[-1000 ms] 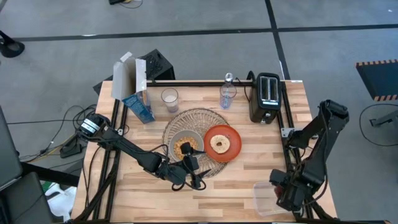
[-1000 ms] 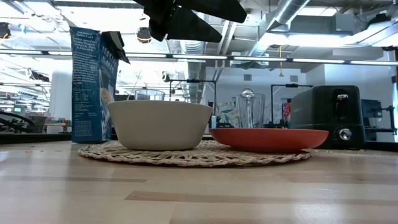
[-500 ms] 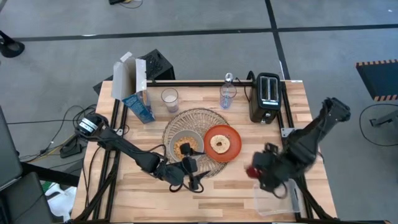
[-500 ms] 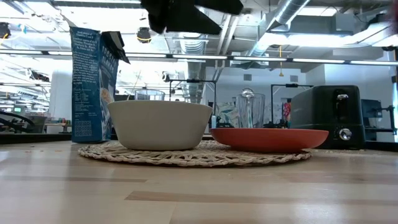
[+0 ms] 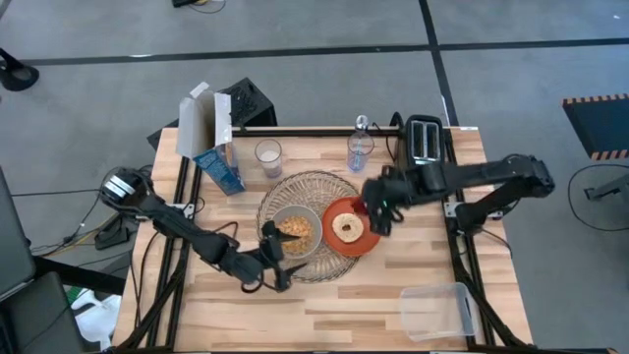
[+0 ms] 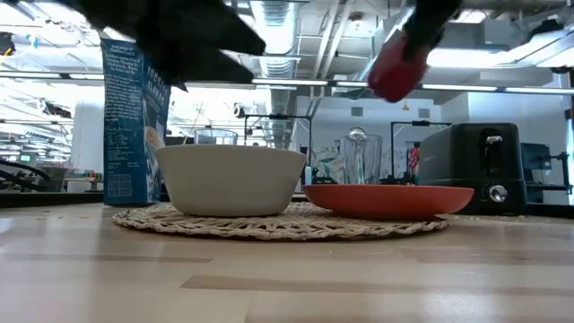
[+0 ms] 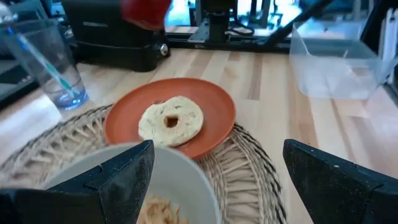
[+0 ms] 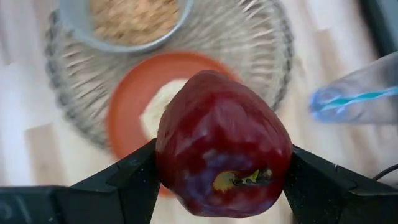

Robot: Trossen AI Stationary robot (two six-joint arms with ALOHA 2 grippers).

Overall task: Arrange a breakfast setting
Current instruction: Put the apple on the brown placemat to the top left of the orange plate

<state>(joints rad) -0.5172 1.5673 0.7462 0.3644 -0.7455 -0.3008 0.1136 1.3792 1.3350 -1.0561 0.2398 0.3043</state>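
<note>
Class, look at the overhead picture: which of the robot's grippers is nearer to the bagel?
Right. The right gripper, holding the apple, hangs just beside the bagel; the left gripper sits open beyond the bowl.

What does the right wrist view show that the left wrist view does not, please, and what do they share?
Only the right wrist view shows the right pincer shut on the red apple, seen whole. Only the left wrist view shows the black toaster, the clear tub and the left pincer, open and empty. Both show the orange plate with the bagel, the bowl and the woven mat.
</note>
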